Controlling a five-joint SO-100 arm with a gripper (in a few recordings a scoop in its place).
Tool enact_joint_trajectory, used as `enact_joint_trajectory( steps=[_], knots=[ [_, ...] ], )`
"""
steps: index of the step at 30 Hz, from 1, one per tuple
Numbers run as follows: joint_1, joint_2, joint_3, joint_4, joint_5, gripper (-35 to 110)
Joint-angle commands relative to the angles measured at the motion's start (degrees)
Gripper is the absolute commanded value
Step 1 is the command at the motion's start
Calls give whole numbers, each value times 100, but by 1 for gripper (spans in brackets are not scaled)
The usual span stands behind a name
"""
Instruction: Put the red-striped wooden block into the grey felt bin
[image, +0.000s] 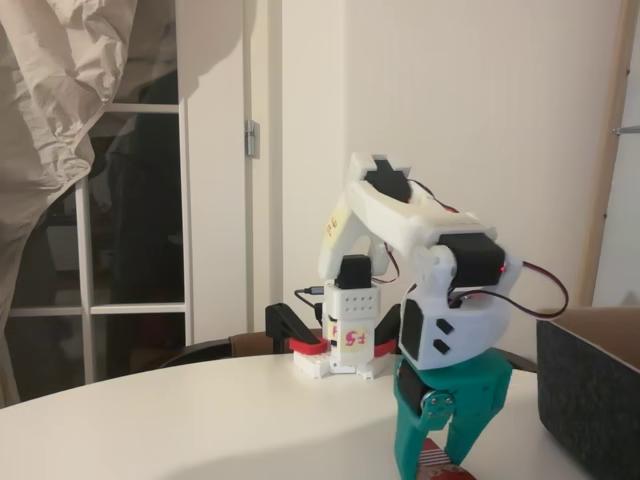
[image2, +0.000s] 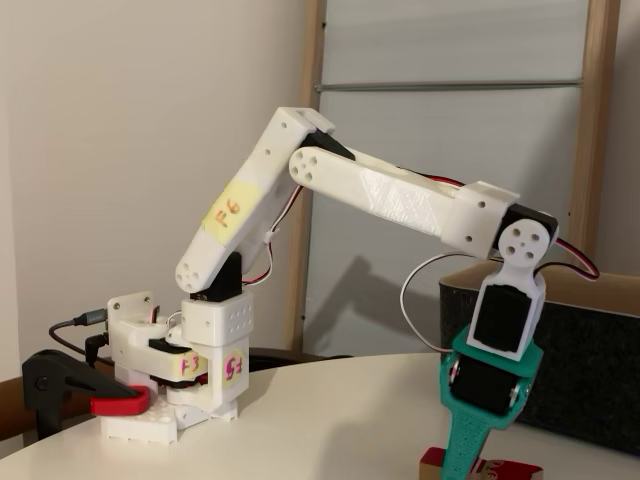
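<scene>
Beside the grey felt bin (image: 590, 400), the pincer (image: 438, 462) seemingly straddles the red-striped wooden block (image: 436, 462).

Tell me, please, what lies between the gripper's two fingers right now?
The red-striped wooden block sits between the teal gripper's closed fingers, on the table, in a fixed view.

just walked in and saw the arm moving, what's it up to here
A small white robot arm with a teal gripper is reaching down to the white table, its fingers closed on a red-striped block that sits on the tabletop. The fingers look closed around the block, so it appears to be gripped but not lifted yet. The grey felt bin stands just to the right of the gripper in both fixed views, waiting for the block.
</scene>
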Motion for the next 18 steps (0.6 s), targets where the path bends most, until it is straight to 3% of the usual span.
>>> enact_joint_trajectory(
  steps=[1, 18],
  knots=[
    [9, 439, -79, 0, 123, 9],
    [255, 1696, -70, 422, 1178, 9]
  ],
)
